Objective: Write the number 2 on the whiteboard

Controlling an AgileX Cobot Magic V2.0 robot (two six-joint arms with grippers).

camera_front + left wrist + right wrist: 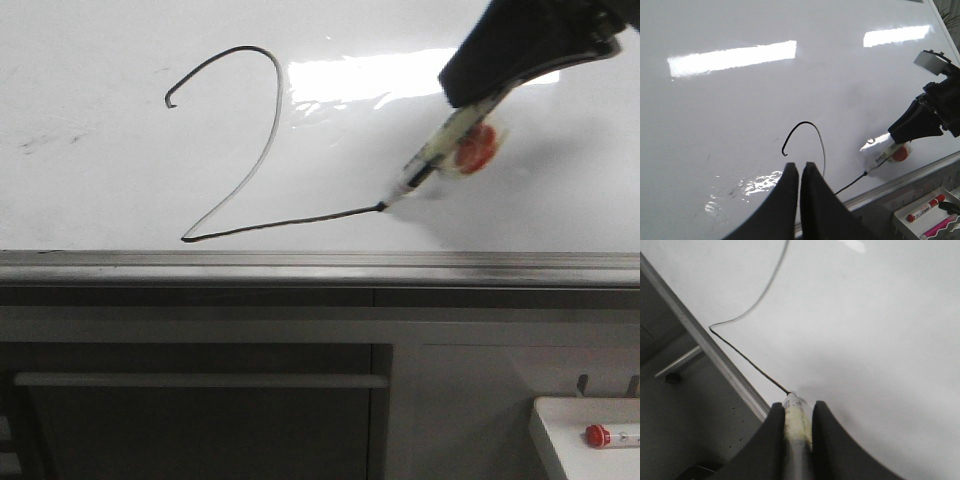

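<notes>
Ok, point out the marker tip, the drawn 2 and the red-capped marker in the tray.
marker tip [384, 206], front view, its black nib.
number 2 [275, 110], front view, its curved stroke.
red-capped marker [598, 435], front view, its red cap.

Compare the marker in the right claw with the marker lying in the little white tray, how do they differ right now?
The held marker is clamped in the right claw, slanted, with its tip touching the whiteboard at the end of the number 2; the tray marker lies flat in the tray, untouched. The held one's writing tip is bare, while the tray one's red cap is on. Both have pale barrels and some red.
</notes>
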